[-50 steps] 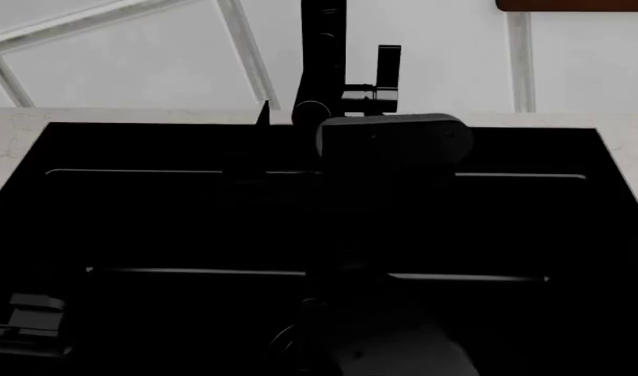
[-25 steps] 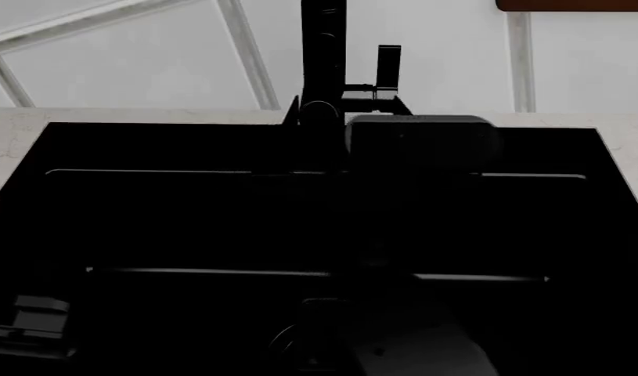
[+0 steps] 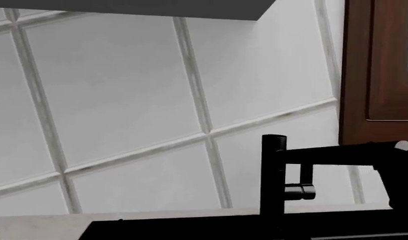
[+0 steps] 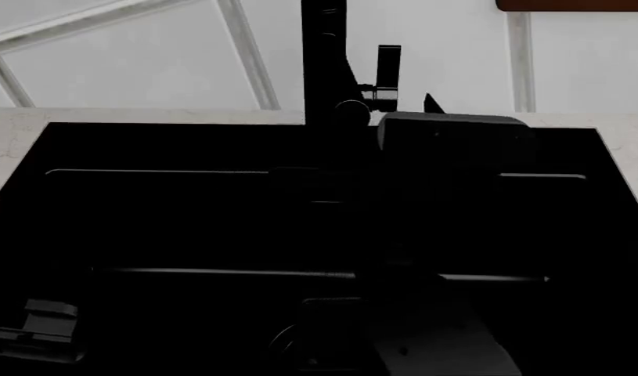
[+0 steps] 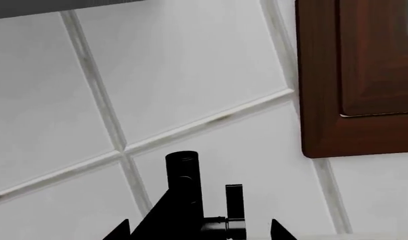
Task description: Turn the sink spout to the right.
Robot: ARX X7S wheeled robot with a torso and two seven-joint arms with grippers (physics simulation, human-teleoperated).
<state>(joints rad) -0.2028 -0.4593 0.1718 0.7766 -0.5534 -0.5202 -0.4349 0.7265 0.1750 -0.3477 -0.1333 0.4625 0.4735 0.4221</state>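
The right arm rises from the lower centre of the head view and reaches forward over the sink, ending in the dark grey right gripper block just right of centre. The left gripper sits low in the bottom left corner, well apart from the tap; how wide it stands cannot be told.

The tap's post stands upright at top centre, behind the basin's far rim, with its small flat lever just to the right. Behind it is a white tiled wall, and a brown wooden frame fills the upper right of the right wrist view. White stone counter rims the basin.

In the right wrist view two dark fingertips flank the post at the bottom edge, parted wide. The block hides the contact in the head view, but the parted fingertips show that the post is not gripped.
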